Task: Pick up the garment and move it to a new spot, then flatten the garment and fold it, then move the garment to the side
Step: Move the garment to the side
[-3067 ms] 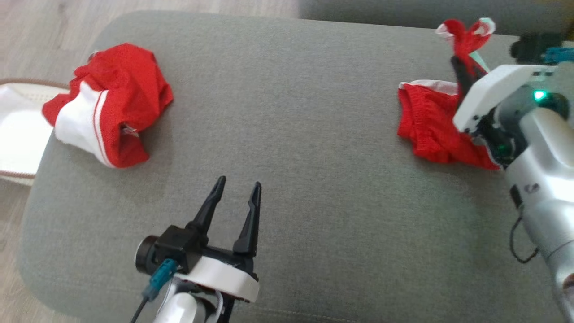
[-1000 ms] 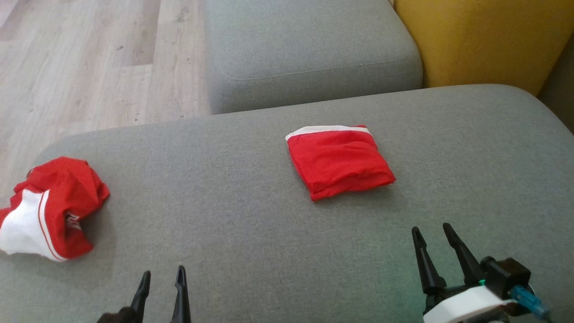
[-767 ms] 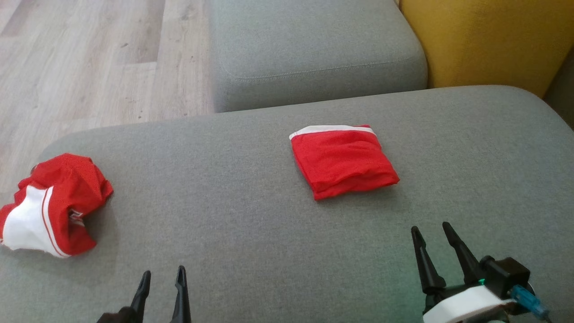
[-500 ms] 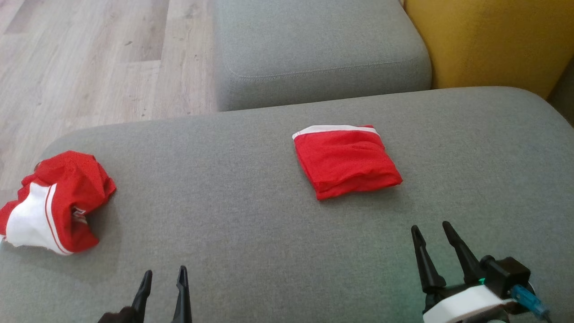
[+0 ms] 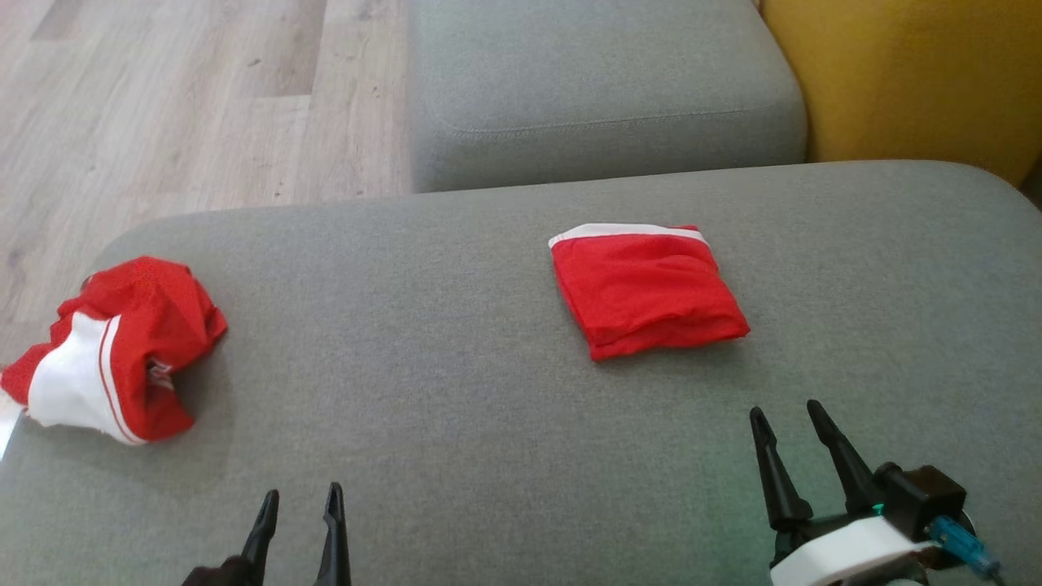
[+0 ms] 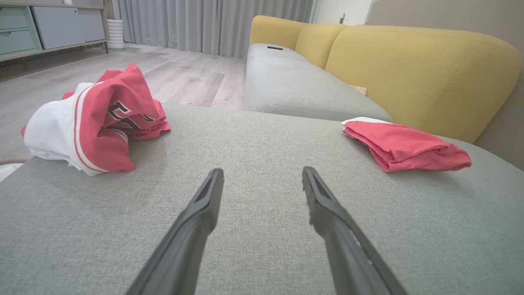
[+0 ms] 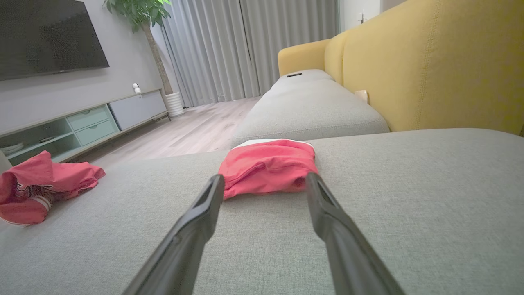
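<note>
The left tool point(image 5: 302, 490) hovers just above the near edge of the grey cushion point(image 5: 456, 382), its two dark fingers spread wide with nothing between them. The right tool point(image 5: 785, 407) sits further along that near edge, equally wide open and empty. In the right wrist view it points straight at a folded red garment point(image 5: 647, 289), which lies flat, white band up, a little right of the cushion's middle and apart from both tools. A crumpled red and white garment point(image 5: 122, 350) is heaped at the cushion's left end, close to the edge where the cushion drops to the wooden floor point(image 5: 163, 106). In the left wrist view it lies ahead and to the left of the fingers. The folded piece looks finished, so the step in hand is probably picking up the crumpled one, and the left tool is better placed for it. It should come in low with the jaws wide and close on a raised ridge of cloth near the top of the heap, not on the cushion's cover. The lift should go high enough that no trailing hem drags over the cushion's left edge. The cushion's bare middle looks like a good landing spot, well short of the folded garment.
</note>
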Robot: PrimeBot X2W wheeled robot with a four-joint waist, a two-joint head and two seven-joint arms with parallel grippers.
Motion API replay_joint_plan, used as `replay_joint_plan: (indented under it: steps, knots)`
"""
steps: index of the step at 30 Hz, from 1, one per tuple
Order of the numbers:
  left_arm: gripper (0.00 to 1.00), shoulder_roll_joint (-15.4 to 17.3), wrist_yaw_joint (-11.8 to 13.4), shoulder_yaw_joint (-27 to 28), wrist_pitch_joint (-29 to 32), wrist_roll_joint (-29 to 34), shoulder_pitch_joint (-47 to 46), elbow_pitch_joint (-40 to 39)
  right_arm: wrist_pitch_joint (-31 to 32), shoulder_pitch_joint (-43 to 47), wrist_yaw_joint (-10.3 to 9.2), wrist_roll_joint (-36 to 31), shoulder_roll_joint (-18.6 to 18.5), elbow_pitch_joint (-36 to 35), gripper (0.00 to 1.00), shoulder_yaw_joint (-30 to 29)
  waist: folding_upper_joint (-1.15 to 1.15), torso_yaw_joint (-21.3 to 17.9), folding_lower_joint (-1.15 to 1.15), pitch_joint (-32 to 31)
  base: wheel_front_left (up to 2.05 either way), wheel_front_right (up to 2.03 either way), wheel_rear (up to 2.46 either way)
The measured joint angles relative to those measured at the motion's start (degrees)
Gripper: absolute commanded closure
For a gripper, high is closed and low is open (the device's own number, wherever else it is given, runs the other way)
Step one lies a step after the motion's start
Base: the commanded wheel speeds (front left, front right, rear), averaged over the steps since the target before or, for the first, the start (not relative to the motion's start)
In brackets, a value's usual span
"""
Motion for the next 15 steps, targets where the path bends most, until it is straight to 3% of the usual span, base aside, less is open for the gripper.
replay_joint_plan:
  steps: [15]
  knots:
    - [0.00, 0.0, -0.3, -0.6, 0.0, 0.9, -0.1, -0.4, 0.0, -0.2, 0.00, -0.5, -0.1, -0.4, 0.00, -0.7, 0.00, 2.5, 0.00, 3.3, 0.00, 0.00, 0.00]
